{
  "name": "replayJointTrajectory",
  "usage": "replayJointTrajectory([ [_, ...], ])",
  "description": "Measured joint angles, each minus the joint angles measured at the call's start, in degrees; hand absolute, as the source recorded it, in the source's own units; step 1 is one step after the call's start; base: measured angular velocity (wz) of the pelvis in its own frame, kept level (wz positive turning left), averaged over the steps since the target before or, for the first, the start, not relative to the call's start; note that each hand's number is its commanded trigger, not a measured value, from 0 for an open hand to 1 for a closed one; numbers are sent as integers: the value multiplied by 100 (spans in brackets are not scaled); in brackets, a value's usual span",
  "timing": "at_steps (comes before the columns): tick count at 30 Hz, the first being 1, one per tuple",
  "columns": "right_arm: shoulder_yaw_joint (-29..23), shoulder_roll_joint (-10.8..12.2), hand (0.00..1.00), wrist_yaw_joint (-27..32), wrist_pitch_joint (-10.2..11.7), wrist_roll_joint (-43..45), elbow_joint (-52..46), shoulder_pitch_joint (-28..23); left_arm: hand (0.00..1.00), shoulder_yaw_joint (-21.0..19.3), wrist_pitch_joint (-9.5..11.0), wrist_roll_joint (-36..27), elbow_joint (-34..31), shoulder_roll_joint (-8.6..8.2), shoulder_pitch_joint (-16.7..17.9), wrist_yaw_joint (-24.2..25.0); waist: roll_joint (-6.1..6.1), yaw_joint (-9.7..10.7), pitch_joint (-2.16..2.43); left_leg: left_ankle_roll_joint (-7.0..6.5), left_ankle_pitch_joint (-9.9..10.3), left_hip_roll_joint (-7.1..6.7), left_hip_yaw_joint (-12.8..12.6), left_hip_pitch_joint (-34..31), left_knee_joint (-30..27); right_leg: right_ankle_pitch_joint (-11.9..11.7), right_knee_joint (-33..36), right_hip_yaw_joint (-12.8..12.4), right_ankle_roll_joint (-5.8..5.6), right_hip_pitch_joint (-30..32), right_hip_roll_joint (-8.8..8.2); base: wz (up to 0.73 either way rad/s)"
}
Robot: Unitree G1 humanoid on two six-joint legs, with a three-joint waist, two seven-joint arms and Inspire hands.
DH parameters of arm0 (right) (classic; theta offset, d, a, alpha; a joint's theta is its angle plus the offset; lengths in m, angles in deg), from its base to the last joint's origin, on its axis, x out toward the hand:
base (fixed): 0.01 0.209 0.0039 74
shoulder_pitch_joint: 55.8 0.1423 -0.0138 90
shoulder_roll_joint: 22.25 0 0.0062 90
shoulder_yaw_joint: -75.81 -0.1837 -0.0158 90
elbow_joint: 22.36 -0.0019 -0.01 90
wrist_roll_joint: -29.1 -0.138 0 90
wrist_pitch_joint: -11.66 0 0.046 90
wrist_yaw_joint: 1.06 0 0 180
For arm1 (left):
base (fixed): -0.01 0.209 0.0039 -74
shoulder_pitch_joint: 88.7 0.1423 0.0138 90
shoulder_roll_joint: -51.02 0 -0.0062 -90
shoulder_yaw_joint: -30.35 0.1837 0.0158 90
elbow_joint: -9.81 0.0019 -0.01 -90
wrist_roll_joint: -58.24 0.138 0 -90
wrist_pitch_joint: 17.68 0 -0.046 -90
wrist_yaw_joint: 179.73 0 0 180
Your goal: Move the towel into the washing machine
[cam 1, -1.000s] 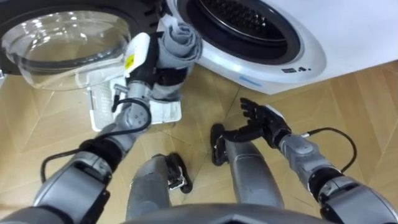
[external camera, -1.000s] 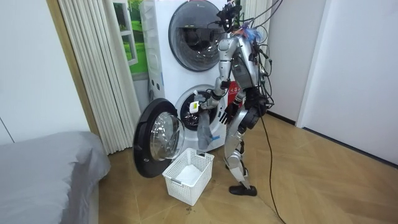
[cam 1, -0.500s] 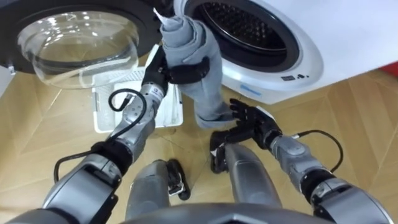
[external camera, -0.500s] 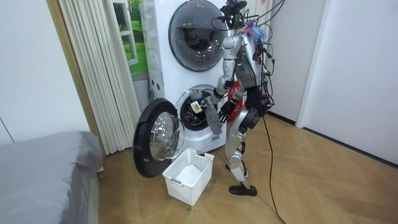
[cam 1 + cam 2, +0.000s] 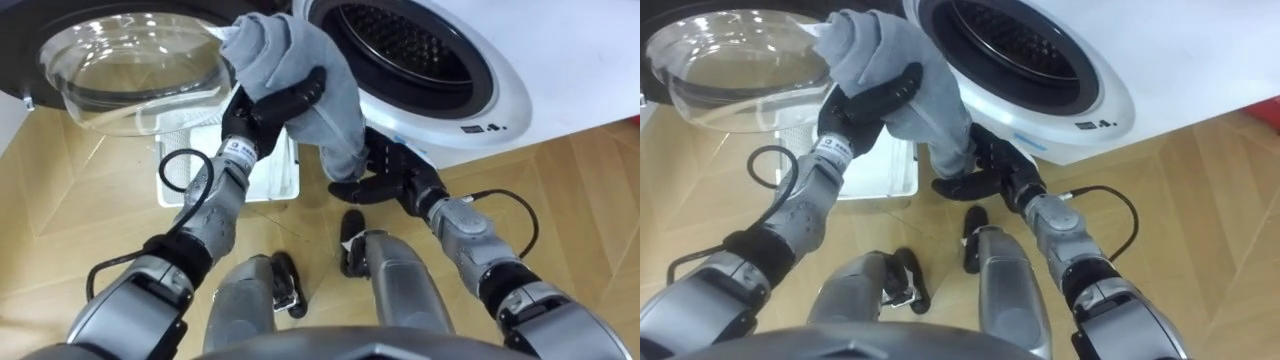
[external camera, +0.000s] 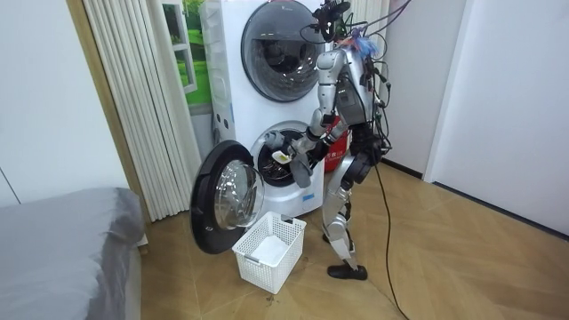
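Grey bunched towel [image 5: 290, 45], left robot hand [image 5: 262, 110] clamped round it, right robot hand [image 5: 395, 172] spread beneath

grey towel [image 5: 310, 70], white washing machine [image 5: 560, 70], white basket [image 6: 269, 252]

We mark a white plastic basket [image 6: 253, 267] standing on the wood floor [image 6: 462, 267], with a grey-covered bed [image 6: 62, 240] at the room view's left. Behind the bed we note a pale pleated curtain [image 6: 133, 98] and, just beside it, a green picture [image 6: 188, 49].
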State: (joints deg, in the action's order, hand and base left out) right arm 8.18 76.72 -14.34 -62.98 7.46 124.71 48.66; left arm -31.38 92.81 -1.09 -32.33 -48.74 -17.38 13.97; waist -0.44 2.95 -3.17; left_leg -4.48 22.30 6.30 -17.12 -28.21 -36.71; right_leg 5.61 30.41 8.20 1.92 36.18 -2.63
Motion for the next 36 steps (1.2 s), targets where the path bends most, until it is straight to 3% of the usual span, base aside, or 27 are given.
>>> replayJointTrajectory([
  [12,-2,-5,0,-5,-26,147,19,-7,100,12,-293,-241,2,3,173,443,42,9,26,3,-4,-2,-49,43,27,-3,0,-25,1,-9,13,-1],
  [13,-2,-7,5,-5,-34,180,19,-6,100,13,-298,-245,2,3,194,456,45,10,27,3,-4,-1,-62,46,31,-4,0,-25,1,-6,13,-8],
  [14,-2,-10,100,-5,-55,196,11,-11,100,15,-325,-243,2,3,237,471,61,13,34,3,-4,0,-71,44,36,-5,0,-27,4,1,9,-4],
  [22,-29,-203,100,18,-235,408,-168,1,100,347,-658,-583,1,23,408,781,234,14,102,4,-4,1,-83,81,51,-6,-3,-19,5,-25,7,0],
  [29,-25,-165,100,34,-498,772,-242,0,100,350,-1059,-1045,17,10,407,821,278,141,98,19,-25,-3,-83,81,51,-16,10,-19,22,-14,-2,0],
  [36,-10,-160,100,27,-549,811,-313,0,100,351,-1173,-1417,16,-5,401,848,279,164,97,21,-26,-1,-83,77,51,-17,10,-16,26,-8,0,0],
])
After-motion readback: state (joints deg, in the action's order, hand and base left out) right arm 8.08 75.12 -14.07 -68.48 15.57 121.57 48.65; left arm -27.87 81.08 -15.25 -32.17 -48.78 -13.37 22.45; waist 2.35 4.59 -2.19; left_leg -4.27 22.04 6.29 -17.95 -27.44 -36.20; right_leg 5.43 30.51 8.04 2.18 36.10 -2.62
